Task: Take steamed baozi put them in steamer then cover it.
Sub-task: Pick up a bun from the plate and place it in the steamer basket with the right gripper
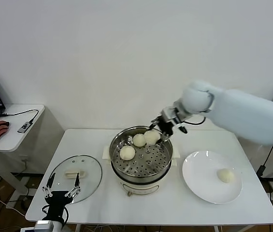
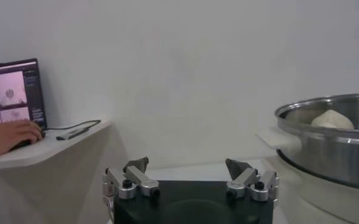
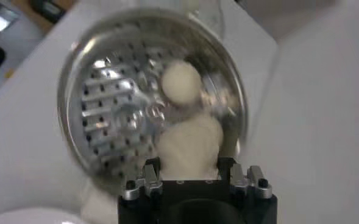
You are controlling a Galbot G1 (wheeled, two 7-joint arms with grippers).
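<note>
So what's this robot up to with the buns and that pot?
It is loading steamed buns into the steamer. Its right gripper is over the pot's far side, shut on a bun. Two more buns already lie on the perforated tray, and one waits on the white plate. The glass lid lies on the table beside the pot. The left gripper sits open and idle near the lid.
</note>
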